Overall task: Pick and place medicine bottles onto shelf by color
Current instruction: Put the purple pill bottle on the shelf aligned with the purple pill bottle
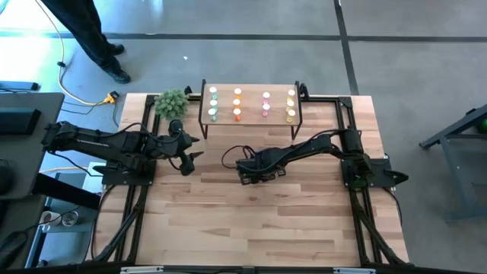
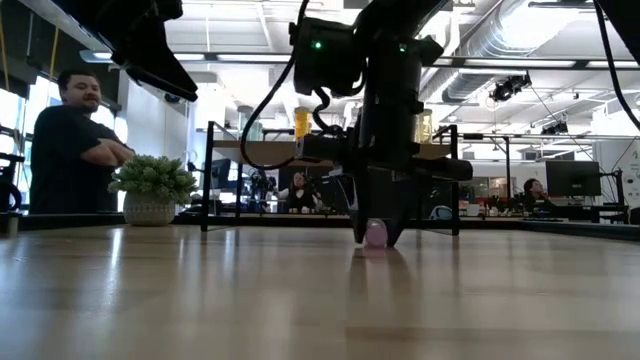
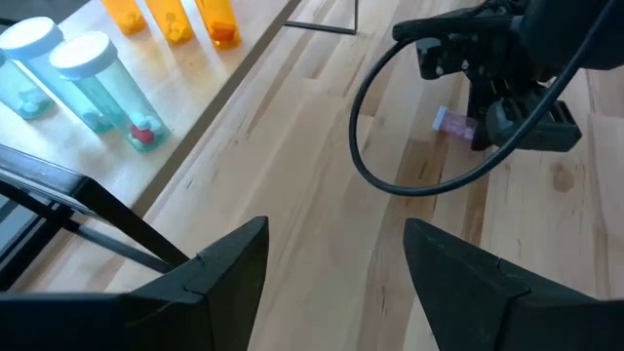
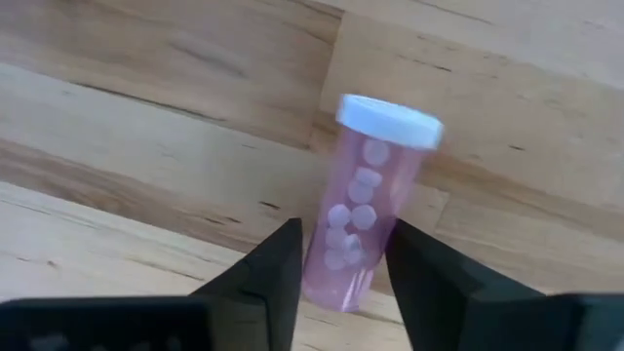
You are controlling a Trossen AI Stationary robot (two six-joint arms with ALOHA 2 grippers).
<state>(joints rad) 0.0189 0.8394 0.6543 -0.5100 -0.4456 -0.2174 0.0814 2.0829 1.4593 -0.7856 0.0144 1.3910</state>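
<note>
A pink medicine bottle [image 4: 363, 210] with a white cap lies on its side on the table, near the middle. My right gripper [image 4: 343, 234] stands over it, pointing down, with its fingers closed in on the bottle's sides. The low view shows the bottle [image 2: 375, 235] down between the fingertips on the wood. The shelf [image 1: 251, 87] stands at the far edge, carrying green [image 1: 213, 104], orange [image 1: 237, 104], pink [image 1: 265, 104] and yellow [image 1: 291, 104] bottles in columns. My left gripper [image 1: 190, 156] hovers open at the left, holding nothing. My right gripper pinches the pink bottle's body near its bottom end [image 4: 336, 268] between its two fingers, one on each side. The fingers come from above, pointing down, and lie across the bottle. The bottle rests on its side on the table, with its cap [image 4: 390, 119] sticking out beyond the fingers.
A green plant in a pot [image 1: 171, 103] stands left of the shelf. Black frame rails [image 1: 137, 221] run along both sides of the table. A person [image 2: 70, 140] stands beyond the far left corner. Bare wood [image 1: 251, 228] fills the near half.
</note>
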